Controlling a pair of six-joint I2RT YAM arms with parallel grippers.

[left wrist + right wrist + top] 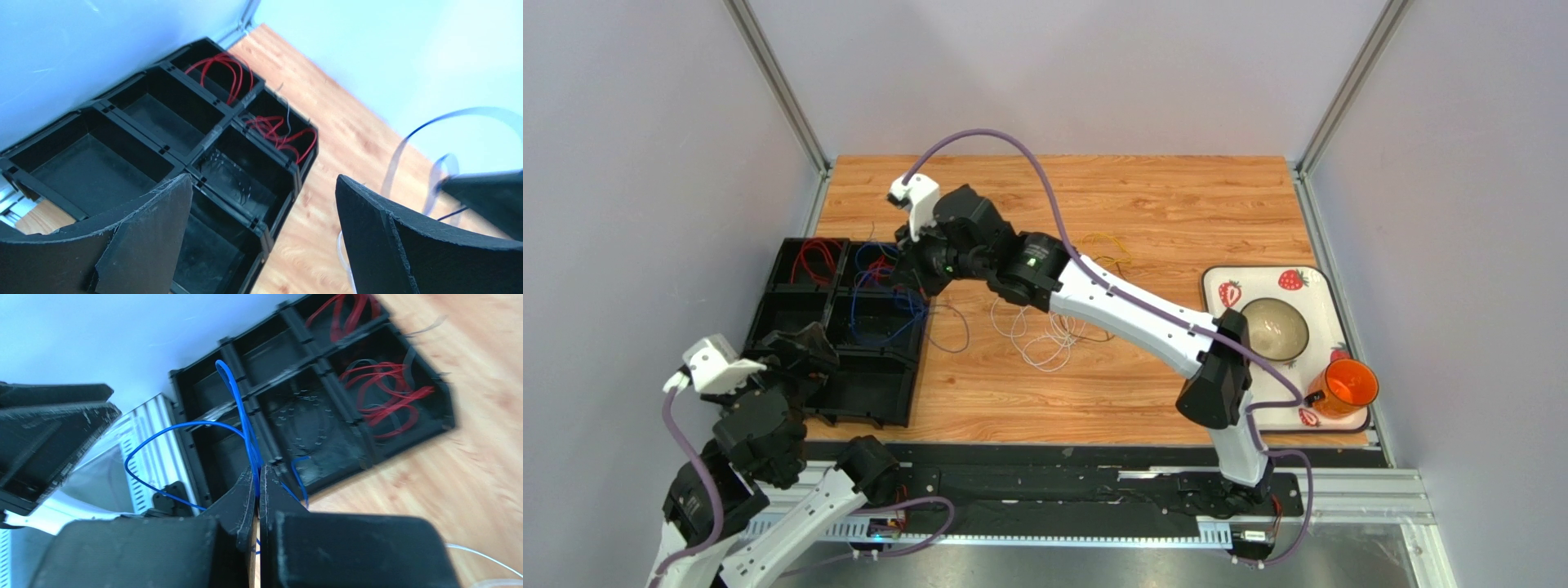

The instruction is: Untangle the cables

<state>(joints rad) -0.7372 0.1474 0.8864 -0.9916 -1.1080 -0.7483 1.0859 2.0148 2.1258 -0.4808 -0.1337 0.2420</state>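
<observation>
Cables, hair-thin and looping: a blue wire (242, 410) is pinched in the closed right gripper (258, 478) over the black compartmented plastic tray (873, 392) at left, apparently for sorting by colour. Red wires (815, 257) fill its far compartments and white loops (1044, 343) lie loose to its right. Left gripper (263, 180) hangs wide, empty.

Bright, diffuse light from above, soft shadows on the wooden table (1051, 404), cool blue cast in both wrist views, blue cable (479, 111) smeared by motion, red cables (374, 380) and black tray (319, 364) blurred

R arm (1136, 321) across table (1185, 202), cables (1044, 343) beneath, bin rack (873, 392) on L edge, far strip open
</observation>
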